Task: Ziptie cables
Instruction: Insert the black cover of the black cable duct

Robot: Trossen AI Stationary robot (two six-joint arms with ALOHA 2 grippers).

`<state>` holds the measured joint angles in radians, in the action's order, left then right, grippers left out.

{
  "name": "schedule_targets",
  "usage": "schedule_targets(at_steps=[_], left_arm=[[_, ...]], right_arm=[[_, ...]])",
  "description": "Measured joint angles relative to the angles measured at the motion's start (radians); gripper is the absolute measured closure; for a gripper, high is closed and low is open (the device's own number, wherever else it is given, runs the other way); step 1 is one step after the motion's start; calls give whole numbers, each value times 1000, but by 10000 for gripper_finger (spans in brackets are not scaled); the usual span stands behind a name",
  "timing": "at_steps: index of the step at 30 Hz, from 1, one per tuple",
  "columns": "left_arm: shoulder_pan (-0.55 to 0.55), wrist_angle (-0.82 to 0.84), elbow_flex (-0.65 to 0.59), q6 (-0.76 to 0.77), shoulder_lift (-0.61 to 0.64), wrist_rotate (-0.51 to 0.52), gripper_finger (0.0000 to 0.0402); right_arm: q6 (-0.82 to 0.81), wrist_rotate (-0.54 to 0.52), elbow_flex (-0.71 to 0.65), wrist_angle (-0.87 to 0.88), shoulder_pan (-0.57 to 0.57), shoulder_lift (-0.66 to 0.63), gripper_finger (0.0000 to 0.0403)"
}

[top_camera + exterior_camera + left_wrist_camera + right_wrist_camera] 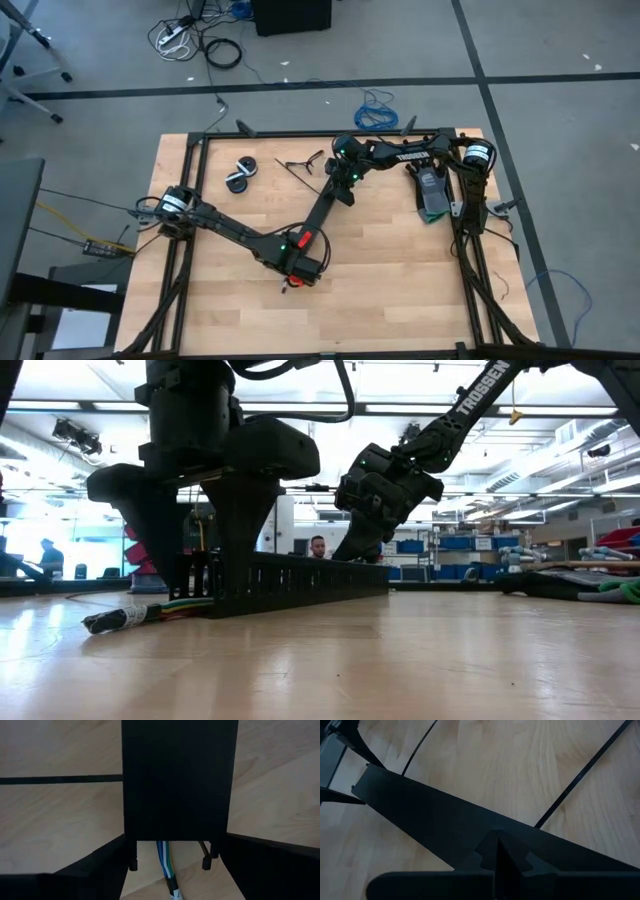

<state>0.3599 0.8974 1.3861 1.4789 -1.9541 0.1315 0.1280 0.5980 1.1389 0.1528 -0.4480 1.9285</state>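
1. The left tool (300,263) sits low over the middle of the worktop (400,280), at the near end of a long black perforated strip (325,215) that lies flat on the wood.
2. Its fingers (150,530) stand wide, one on each side of the strip (300,575). I cannot tell whether they press against its walls.
3. The cables (120,618) poke out of that end of the strip as a short bundled stub lying on the worktop, just beside the left tool (200,575).
4. In the left wrist view the cables (165,862) show blue, green and pale strands coming out from under the strip (177,780), between the two fingers of the left tool (170,870).
5. The right tool (346,188) is at the strip's far end, towards the back of the worktop. Its fingers are closed together, with the tips down on the strip (435,815).
6. In the low view the right tool (362,550) comes down at an angle to that far end.
7. The zipties (303,163) stick out from under the strip, one near the right tool and one near the left tool. Two of them (580,775) run as thin black lines out from the strip in the right wrist view.
8. Two round black rolls (240,175) rest near the back left of the worktop.
9. A person (317,547) shows in the room behind.
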Motion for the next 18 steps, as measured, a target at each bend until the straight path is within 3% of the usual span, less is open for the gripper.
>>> schedule_targets(at_steps=[18], left_arm=[[0, -15, 0, -10, 0, 9, 137]], right_arm=[[5, -23, 1, 1, 99, -2, 403]])
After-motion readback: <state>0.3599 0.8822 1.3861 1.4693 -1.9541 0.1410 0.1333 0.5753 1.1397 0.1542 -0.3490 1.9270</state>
